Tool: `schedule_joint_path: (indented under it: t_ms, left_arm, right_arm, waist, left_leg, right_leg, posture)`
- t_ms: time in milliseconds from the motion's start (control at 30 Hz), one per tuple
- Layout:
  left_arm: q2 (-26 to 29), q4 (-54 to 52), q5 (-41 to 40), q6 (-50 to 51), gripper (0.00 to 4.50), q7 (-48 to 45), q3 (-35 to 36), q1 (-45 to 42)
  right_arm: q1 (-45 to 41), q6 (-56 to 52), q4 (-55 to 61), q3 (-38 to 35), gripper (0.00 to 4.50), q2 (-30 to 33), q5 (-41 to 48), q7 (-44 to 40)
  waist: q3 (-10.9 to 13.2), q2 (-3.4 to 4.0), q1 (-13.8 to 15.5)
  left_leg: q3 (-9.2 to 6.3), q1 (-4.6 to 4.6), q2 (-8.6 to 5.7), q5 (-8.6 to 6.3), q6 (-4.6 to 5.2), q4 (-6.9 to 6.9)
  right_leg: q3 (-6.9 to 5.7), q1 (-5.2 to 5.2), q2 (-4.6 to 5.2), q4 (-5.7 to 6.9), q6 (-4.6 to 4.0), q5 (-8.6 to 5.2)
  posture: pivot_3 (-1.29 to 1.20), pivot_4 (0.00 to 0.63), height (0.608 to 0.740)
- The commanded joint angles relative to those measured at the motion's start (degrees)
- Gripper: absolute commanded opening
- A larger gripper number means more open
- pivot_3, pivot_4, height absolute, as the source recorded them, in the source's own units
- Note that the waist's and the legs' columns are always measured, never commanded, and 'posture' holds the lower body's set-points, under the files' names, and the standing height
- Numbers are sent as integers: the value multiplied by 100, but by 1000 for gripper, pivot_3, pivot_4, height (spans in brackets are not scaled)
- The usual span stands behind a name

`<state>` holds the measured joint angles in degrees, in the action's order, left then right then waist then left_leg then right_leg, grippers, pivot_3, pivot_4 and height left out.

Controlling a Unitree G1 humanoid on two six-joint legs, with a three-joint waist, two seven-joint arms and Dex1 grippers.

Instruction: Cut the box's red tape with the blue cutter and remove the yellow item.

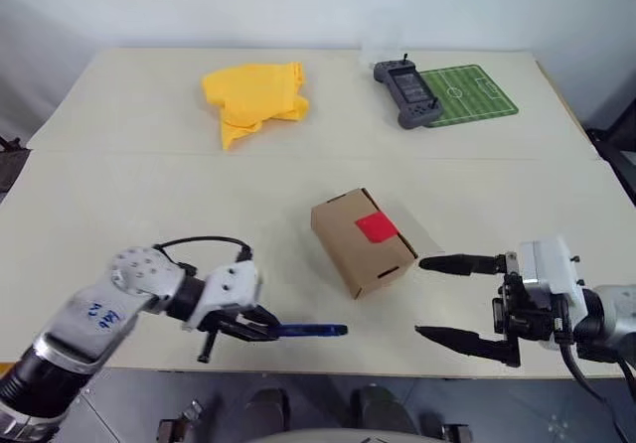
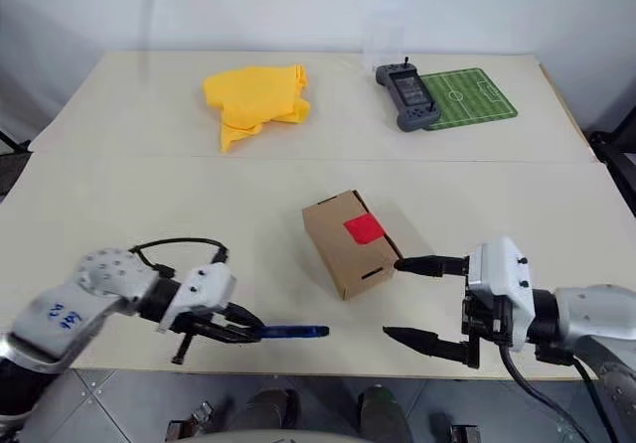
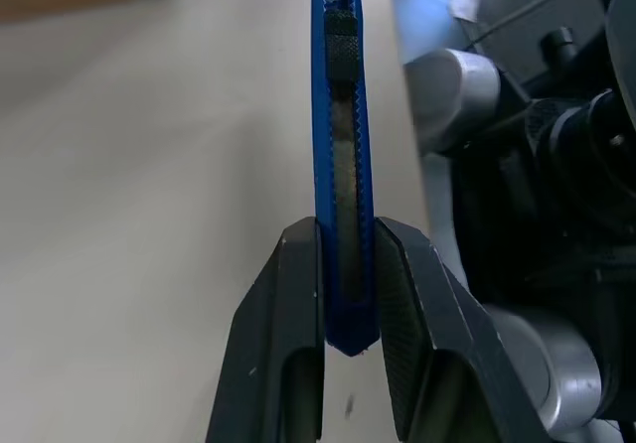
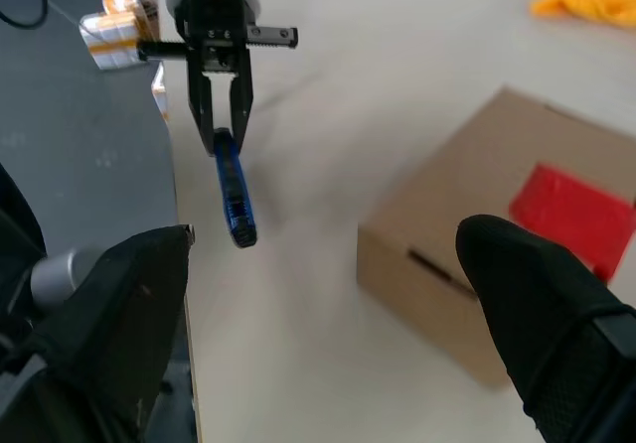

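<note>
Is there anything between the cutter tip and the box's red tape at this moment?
Nothing visible. The cutter, clamped in the left end effector, points past the front of the box across bare table; the tape on top is uncovered.

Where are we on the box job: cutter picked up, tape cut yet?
Done: the left gripper is shut on the blue cutter, held near the table's front edge. In hand: the right gripper stands open beside the box. Left: the red tape looks uncut, the flap is closed, and the yellow item is not out yet.
</note>
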<state>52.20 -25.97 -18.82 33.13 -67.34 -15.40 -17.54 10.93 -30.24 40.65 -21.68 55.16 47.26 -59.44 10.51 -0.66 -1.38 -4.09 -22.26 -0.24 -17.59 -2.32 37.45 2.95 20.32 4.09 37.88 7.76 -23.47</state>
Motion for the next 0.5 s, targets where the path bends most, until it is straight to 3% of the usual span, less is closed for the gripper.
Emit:
schedule_joint_path:
  t_ms: [33,100,433,500]
  left_arm:
    - [-321,6,437,161,408,409,-395,-351]
    - [-698,199,658,535,408,667,-728,-728]
    - [-945,-288,716,1464,408,1098,-1157,-710]
    - [-1032,-327,732,1631,408,1173,-1258,-782]
  right_arm:
    - [363,89,325,-12,4118,28,-495,148]
    - [381,341,122,344,3616,-65,-1028,279]
    - [-304,240,294,2001,104,-484,-1918,1009]
    - [-409,205,234,2156,17,-493,-2020,1057]
  waist:
    - [1,-1,7]
    - [0,-4,19]
    - [5,-12,9]
    - [5,-11,64]
  left_leg:
    - [0,0,1,0,0,2]
    - [-1,0,-1,0,3,8]
    - [-5,1,0,-4,9,34]
    - [-5,0,-7,-6,12,43]
  right_leg:
    - [1,0,-2,0,0,0]
    - [5,-4,-4,0,4,2]
    - [30,-5,-15,7,13,7]
    - [31,-8,-8,5,19,10]
  posture:
    - [0,150,740]
    - [0,150,740]
    - [0,150,740]
    - [0,150,740]
